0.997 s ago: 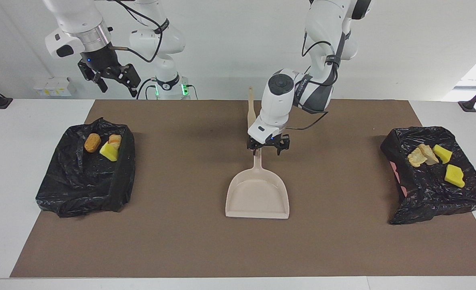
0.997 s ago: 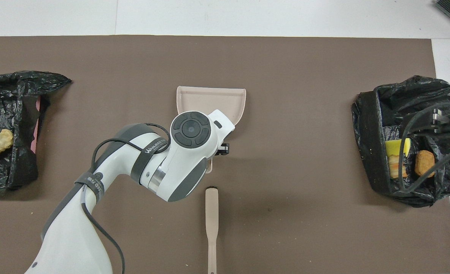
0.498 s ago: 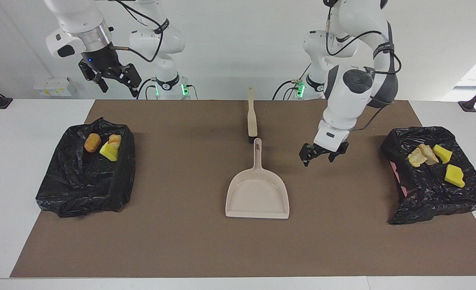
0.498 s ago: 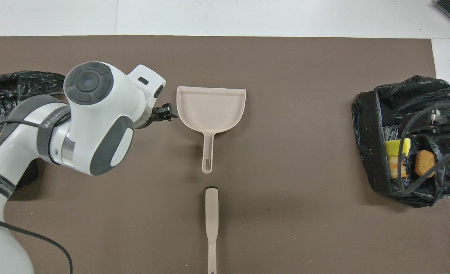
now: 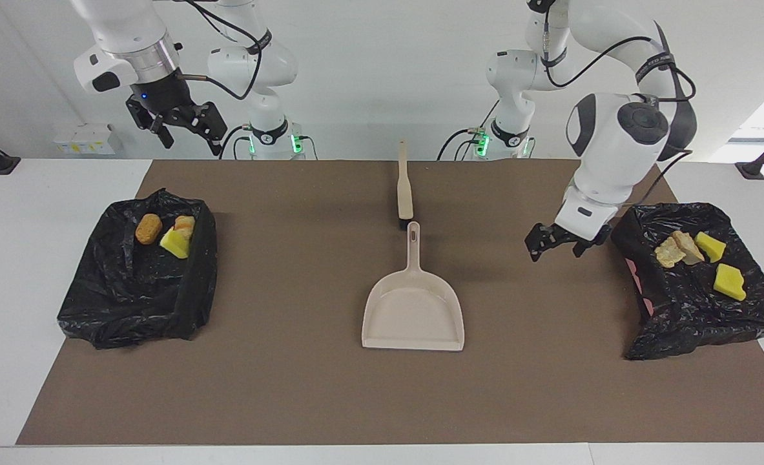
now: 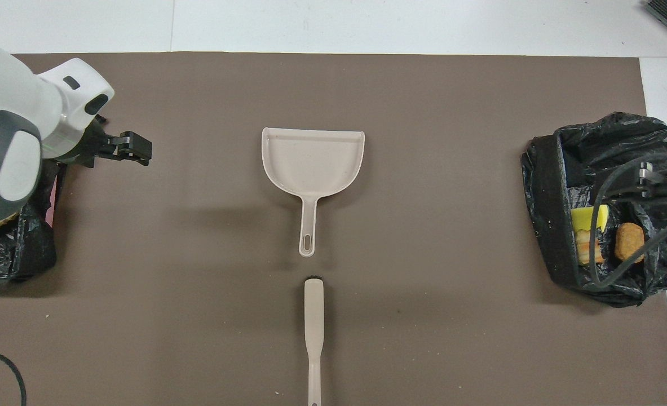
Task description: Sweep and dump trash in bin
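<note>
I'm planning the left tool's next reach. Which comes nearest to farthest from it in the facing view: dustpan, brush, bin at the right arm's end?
From the left tool:
1. Dustpan, mat's middle.
2. Brush, nearer the robots.
3. Bin, right arm's end.

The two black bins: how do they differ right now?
The bin at the left arm's end holds four pieces of trash, with the left gripper hanging beside it. The bin at the right arm's end holds three, with the right gripper high above. Both are lined with black plastic.
</note>
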You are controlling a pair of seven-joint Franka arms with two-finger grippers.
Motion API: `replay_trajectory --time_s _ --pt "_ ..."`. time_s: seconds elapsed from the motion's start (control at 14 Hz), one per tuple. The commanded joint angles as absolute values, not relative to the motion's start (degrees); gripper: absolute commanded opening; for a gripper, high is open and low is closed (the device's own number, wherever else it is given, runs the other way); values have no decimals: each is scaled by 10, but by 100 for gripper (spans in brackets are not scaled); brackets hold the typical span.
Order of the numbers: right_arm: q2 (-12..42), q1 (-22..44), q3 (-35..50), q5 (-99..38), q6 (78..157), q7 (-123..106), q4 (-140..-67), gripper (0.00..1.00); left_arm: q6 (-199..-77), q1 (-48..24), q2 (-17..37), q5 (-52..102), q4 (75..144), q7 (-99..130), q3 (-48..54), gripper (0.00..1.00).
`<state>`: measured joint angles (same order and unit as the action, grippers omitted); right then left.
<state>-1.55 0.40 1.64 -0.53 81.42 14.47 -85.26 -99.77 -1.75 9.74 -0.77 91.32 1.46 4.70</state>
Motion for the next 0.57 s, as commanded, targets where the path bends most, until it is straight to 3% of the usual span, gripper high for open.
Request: replay_trajectory --time_s 0.0,0.5 --pt "-20 2 15 -11 818 129 -856 100 -961 3 64 0 912 -10 51 100" --pt "-20 1 13 -13 818 129 -855 100 -923 24 15 -1 907 -9 54 100"
